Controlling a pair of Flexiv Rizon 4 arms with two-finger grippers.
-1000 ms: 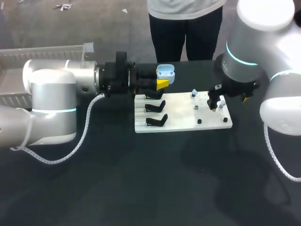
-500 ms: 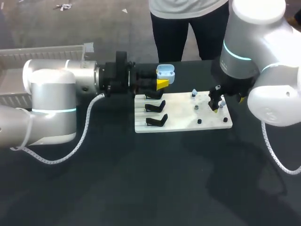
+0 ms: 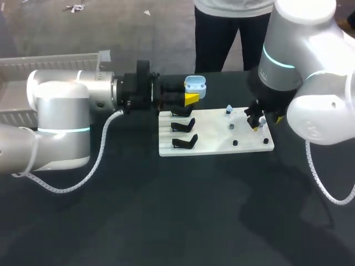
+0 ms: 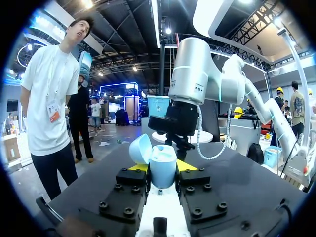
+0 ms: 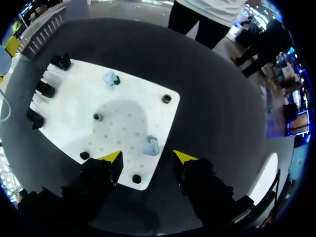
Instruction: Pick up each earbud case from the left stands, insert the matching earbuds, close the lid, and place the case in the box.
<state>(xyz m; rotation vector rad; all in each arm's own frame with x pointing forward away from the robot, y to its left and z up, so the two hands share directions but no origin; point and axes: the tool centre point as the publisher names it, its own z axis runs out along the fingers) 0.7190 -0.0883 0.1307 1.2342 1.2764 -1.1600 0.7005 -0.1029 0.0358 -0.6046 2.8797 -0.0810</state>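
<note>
My left gripper [image 3: 191,95] is shut on a light-blue earbud case [image 3: 195,86], held above the table behind the white board [image 3: 213,145]. In the left wrist view the case [image 4: 163,165] stands upright between the fingers of the left gripper [image 4: 162,171] with its lid open. My right gripper [image 3: 257,121] hangs over the board's right end. In the right wrist view it [image 5: 148,157] is open, and a pale blue earbud [image 5: 150,146] sits on its peg between the yellow tips, touched by neither. A second earbud [image 5: 109,78] [image 3: 228,110] stands farther along the board.
Three black stands [image 3: 184,127] line the board's left side, all bare. Several small bare pegs [image 3: 235,143] dot its right half. A white slatted box [image 3: 55,61] sits at the back left. A person stands just behind the table's far edge.
The right gripper's fingers have drawn closer together around the earbud, and the right arm has shifted slightly over the board. The left arm and case have not moved.
</note>
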